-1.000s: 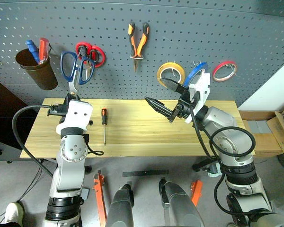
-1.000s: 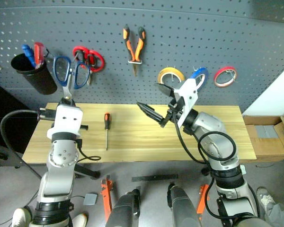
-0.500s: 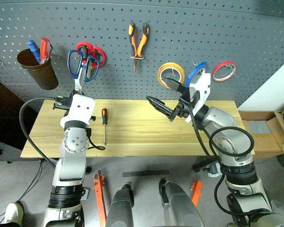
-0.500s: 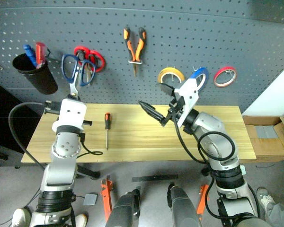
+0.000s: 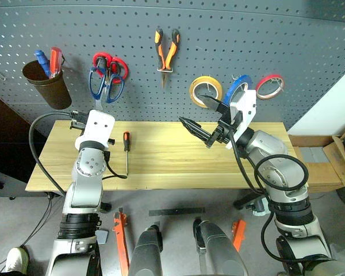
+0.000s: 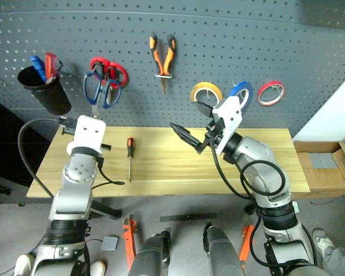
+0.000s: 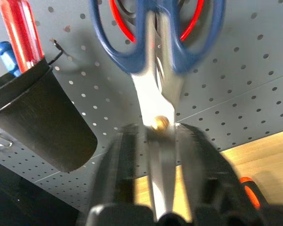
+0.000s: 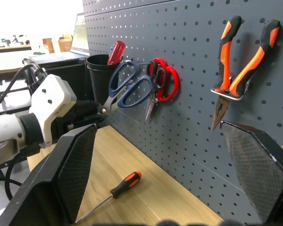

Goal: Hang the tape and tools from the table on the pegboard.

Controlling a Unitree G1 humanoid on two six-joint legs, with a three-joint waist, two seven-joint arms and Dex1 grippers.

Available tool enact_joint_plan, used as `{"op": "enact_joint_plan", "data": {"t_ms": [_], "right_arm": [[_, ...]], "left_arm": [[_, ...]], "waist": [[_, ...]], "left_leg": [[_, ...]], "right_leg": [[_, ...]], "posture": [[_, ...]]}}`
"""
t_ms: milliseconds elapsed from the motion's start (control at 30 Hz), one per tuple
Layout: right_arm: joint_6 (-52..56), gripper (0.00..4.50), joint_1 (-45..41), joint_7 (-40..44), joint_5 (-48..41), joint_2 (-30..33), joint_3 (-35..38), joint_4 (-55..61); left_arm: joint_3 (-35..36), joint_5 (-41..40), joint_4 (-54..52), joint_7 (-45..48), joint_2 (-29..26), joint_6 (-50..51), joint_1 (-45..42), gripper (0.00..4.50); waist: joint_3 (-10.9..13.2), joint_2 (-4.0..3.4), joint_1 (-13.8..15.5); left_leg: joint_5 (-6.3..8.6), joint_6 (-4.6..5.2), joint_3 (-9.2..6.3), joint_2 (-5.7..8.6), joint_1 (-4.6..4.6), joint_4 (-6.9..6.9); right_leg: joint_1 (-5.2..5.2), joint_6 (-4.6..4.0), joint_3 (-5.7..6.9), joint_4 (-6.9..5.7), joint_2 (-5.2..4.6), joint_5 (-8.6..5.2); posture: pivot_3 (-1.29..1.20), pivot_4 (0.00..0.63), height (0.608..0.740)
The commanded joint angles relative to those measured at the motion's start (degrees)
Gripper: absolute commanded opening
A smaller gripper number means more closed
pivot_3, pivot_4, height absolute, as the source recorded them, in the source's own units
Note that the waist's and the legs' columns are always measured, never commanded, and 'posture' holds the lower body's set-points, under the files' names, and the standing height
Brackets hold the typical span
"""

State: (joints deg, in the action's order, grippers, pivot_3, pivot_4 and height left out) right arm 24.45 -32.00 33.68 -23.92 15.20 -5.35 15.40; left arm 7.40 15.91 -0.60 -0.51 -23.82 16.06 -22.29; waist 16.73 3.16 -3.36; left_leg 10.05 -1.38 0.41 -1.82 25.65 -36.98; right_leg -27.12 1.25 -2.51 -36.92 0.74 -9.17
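A: Blue-handled scissors [image 5: 105,86] located?
B: In front of pegboard [image 5: 218,34], long axis 12-to-6, blades down between left gripper [image 7: 155,141] fingers; grip unclear.
A: Right gripper [image 5: 202,118]?
B: Spread wide, empty, above table [image 5: 161,167].

The pegboard [image 5: 230,57] is dark grey, dotted with rows of small holes. On it hang red-handled scissors, orange-and-black pliers [image 5: 167,49] and 3 tape rolls: yellow [image 5: 206,90], blue [image 5: 237,90], red [image 5: 269,85]. The table [image 5: 167,158] is light wood grain.
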Motion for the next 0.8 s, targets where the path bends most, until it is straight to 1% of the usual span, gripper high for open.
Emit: {"op": "enact_joint_plan", "data": {"t_ms": [33, 100, 133, 167, 200, 300, 433, 567, 700, 800], "right_arm": [[-1.2, 4.5, 0.0, 0.0, -0.3, 0.2, 1.0, 2.2], [-1.1, 4.5, -0.1, 0.0, -0.3, 0.2, 1.0, 2.2], [-1.1, 4.5, -0.1, 0.0, -0.3, 0.2, 1.0, 2.3], [-1.0, 4.5, -0.1, 0.1, -0.4, 0.3, 1.0, 2.4], [-0.9, 4.5, 0.0, 0.1, -0.4, 0.4, 1.1, 2.5], [-0.6, 4.5, 0.1, 0.2, -0.6, 0.6, 1.1, 2.8], [0.2, 4.5, 0.4, 0.9, -0.8, 1.4, 0.5, 3.7], [3.7, 4.5, -0.4, 3.6, -1.1, 4.2, -1.7, 4.7], [6.6, 4.5, -0.8, 8.5, -1.5, 7.5, -4.6, 4.5], [5.8, 4.5, -0.3, 11.2, 0.0, 8.9, -6.7, 2.5]], "left_arm": [[2.2, -0.7, -0.4, -0.5, -1.0, -0.6, -0.8, 2.94], [2.6, -1.0, -0.3, -0.7, -0.7, -0.1, -0.6, 3.67], [2.8, -1.2, -0.4, -0.8, -0.4, 0.2, -0.4, 3.96], [2.9, -1.5, -0.6, -0.6, -0.1, 0.6, 0.0, 4.37], [3.0, -1.8, -1.0, -0.5, 0.3, 1.3, 0.4, 4.48], [3.0, -2.3, -2.4, -0.4, 1.2, 2.7, 1.8, 4.48], [2.7, -3.8, -7.2, -1.3, 6.7, 8.3, 6.4, 4.48], [0.2, -3.9, -9.4, -1.3, 11.7, 13.5, 9.9, 4.48], [-1.8, -3.2, -7.9, -2.1, 13.7, 15.9, 10.1, 4.48], [-2.3, -3.9, -2.4, -2.4, 14.3, 14.2, 8.1, 4.48]], "waist": [[0.0, 0.0, 0.0], [0.0, 0.0, 0.0], [0.0, 0.0, 0.0], [0.0, 0.0, 0.0], [0.0, 0.0, 0.0], [0.0, 0.0, 0.0], [0.0, -0.01, 0.0], [0.1, -0.03, 0.0], [0.2, -0.08, 0.0], [0.5, -0.32, 0.0]], "left_leg": [[0.0, 0.0, 0.01, 0.0, 0.0, 0.0], [0.0, 0.0, 0.04, 0.0, 0.01, 0.01], [0.0, 0.0, 0.04, 0.0, 0.02, 0.0], [0.0, 0.0, 0.05, 0.0, 0.03, 0.01], [0.0, 0.0, 0.06, 0.0, 0.03, 0.01], [0.0, 0.0, 0.09, 0.01, 0.03, 0.01], [0.0, 0.0, 0.09, -0.03, 0.02, 0.01], [0.0, 0.0, 0.06, -0.02, 0.02, 0.01], [0.0, 0.0, 0.01, 0.0, 0.0, 0.0], [0.0, 0.0, -0.05, 0.02, -0.02, 0.02]], "right_leg": [[0.0, 0.0, -0.01, 0.01, 0.0, 0.0], [0.0, 0.0, -0.02, 0.04, -0.01, -0.01], [0.0, -0.01, -0.02, 0.05, -0.02, -0.01], [0.0, -0.01, -0.02, 0.06, -0.02, -0.02], [0.0, -0.01, -0.02, 0.06, -0.04, -0.02], [0.0, -0.01, -0.05, 0.06, -0.06, -0.02], [0.0, -0.04, -0.05, 0.06, -0.07, -0.04], [0.0, -0.26, -0.03, 0.05, -0.07, -0.17], [-0.01, -0.42, -0.01, 0.04, -0.03, -0.27], [-0.01, -0.45, -0.01, 0.05, -0.01, -0.29]], "posture": [[-0.07, 0.254, 0.74], [-0.07, 0.255, 0.74], [-0.07, 0.258, 0.74], [-0.07, 0.259, 0.74], [-0.07, 0.261, 0.74], [-0.07, 0.267, 0.74], [-0.07, 0.283, 0.74], [-0.08, 0.307, 0.74], [-0.08, 0.34, 0.74], [-0.08, 0.367, 0.74]]}}
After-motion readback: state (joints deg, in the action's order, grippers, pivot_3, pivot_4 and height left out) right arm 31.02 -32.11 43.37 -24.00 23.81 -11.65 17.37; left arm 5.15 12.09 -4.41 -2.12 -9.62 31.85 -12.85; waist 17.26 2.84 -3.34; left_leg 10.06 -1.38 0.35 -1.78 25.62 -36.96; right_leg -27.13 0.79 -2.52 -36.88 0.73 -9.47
